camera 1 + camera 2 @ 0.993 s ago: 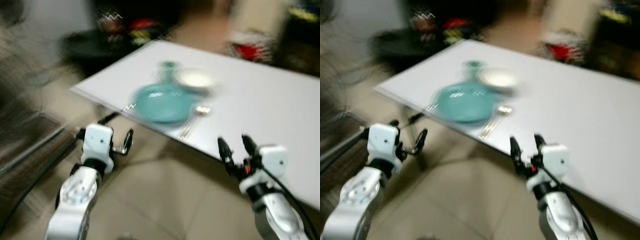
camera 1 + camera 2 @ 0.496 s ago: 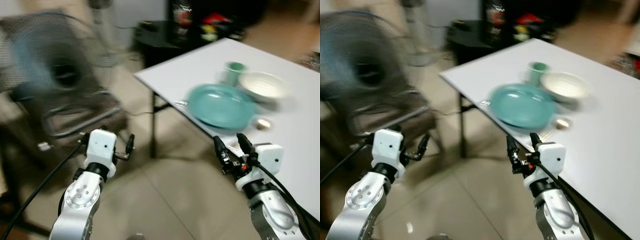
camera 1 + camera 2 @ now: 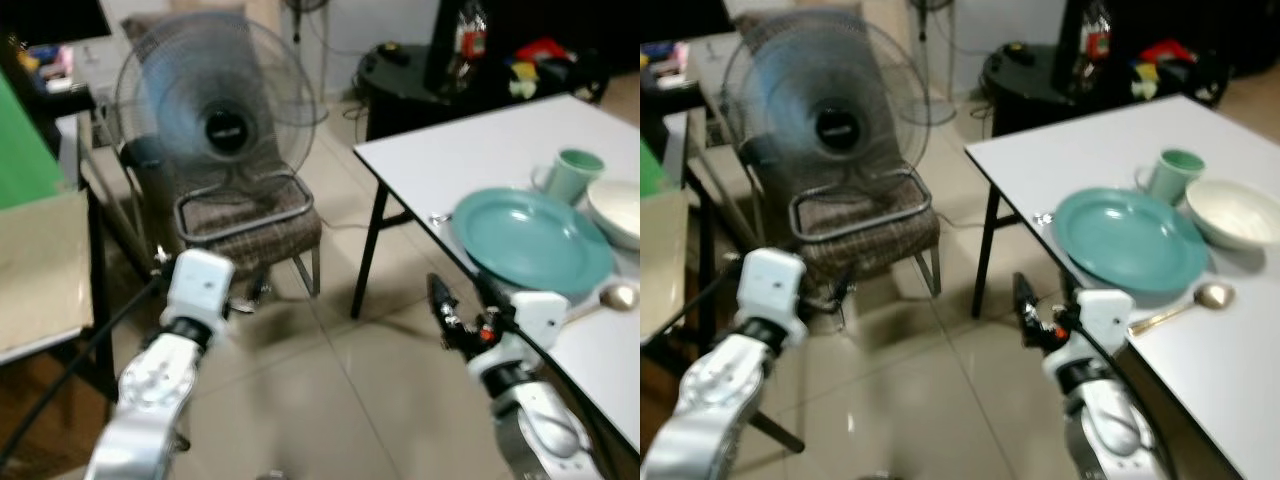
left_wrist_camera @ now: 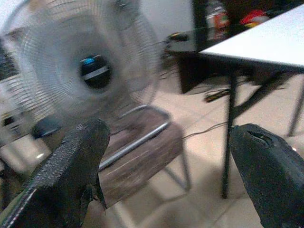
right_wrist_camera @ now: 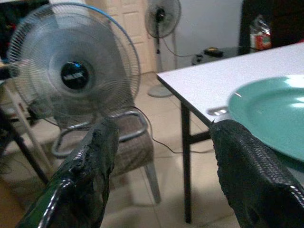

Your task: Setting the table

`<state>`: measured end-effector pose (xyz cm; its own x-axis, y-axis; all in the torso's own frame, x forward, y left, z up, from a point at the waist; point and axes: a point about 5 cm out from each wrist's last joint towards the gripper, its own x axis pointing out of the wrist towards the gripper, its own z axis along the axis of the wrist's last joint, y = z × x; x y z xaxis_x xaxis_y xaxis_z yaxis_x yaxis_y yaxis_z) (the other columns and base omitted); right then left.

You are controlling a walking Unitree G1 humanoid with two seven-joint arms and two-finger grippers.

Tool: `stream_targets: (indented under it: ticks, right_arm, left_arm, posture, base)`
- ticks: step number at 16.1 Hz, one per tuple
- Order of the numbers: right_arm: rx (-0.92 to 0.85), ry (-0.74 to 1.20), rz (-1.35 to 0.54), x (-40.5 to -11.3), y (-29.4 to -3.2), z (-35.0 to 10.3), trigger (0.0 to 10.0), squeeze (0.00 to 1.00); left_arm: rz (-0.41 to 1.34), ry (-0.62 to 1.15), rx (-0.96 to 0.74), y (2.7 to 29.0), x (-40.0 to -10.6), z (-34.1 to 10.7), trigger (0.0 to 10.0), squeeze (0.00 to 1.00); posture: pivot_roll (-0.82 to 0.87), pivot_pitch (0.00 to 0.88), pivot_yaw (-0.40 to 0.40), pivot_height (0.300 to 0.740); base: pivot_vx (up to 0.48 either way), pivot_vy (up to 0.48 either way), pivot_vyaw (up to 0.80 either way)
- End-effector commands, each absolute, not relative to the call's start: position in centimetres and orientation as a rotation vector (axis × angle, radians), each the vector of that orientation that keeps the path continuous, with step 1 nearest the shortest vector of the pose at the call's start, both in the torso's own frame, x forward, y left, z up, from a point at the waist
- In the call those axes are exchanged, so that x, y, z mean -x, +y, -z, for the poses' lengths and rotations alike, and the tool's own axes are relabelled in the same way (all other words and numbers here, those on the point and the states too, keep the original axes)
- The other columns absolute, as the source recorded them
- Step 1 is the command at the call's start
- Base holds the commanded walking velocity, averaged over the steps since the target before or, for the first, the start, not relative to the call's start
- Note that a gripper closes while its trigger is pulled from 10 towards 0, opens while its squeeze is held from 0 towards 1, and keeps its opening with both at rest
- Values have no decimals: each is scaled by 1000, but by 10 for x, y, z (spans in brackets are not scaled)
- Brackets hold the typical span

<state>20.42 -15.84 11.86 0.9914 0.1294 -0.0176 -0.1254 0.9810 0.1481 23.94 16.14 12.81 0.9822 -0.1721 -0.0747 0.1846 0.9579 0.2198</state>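
Table was white and sat on the robot's right, with one black leg at the near corner. Plate (teal) lay near the table's front edge. Mug, pale green, stood just behind the plate, and a cream bowl sat beside the mug, close to the plate's far side. Spoon lay on the table just beside the plate, bowl end away from the robot. Something small and shiny at the plate's left rim, too blurred to identify.

Right gripper was held over the tile floor just short of the table edge, fingers spread apart, nothing between them; the plate's rim was visible past them in the right wrist view. Left gripper was high over the floor on the robot's left, fingers also parted and empty, facing a fan standing on a chair. Dark round side table sat behind the white table.
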Motion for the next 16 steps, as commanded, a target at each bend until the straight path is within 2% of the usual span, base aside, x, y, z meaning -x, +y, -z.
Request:
stream_targets:
  ticks: [1, 10, 14, 16]
  right_arm:
    - [-144, 36, -108, -205, -166, -118, 10000, 0]
    - [-167, 36, -129, -213, -161, -118, 10000, 0]
    - [-211, 48, -107, -213, -161, -116, 10000, 0]
    - [-299, 56, -63, -214, -163, -114, 10000, 0]
  left_arm:
    - [190, 45, -217, 158, -240, -130, 10000, 0]
    - [183, 41, -206, 159, -243, -131, 10000, 0]
    - [177, 43, -219, 164, -242, -133, 10000, 0]
    - [178, 42, -225, 166, -244, -134, 10000, 0]
  posture:
    - [30, 0, 26, 740]
    - [48, 0, 17, 740]
    - [63, 0, 18, 740]
    - [54, 0, 27, 740]
  base:
    - [0, 0, 800]
    - [0, 0, 800]
    - [0, 340, 800]
    - [0, 345, 0]
